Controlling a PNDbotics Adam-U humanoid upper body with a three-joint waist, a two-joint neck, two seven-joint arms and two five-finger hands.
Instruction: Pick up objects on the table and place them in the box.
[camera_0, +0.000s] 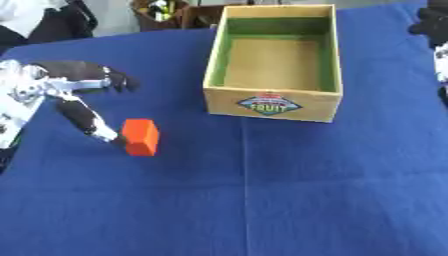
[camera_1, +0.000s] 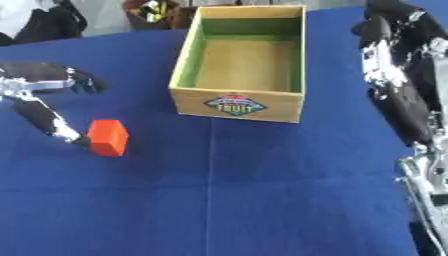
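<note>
On the blue cloth (camera_0: 289, 190), the orange block (camera_0: 140, 137) is approached by the left hand (camera_0: 61, 92), whose fingers are spread wide with one tip touching the block's left face and nothing yet held. Pick-up is judged to be in hand; closing round the block and a carry right to the empty wooden box (camera_0: 271, 102) are called for. The right hand (camera_1: 394, 65) is raised at the right edge, its fingers not clearly made out.

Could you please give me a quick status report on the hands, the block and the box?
Left hand open, one fingertip at the orange block. Right hand idle at right edge, fingers unclear. Block on the blue cloth, box empty. Path to box unobstructed.
</note>
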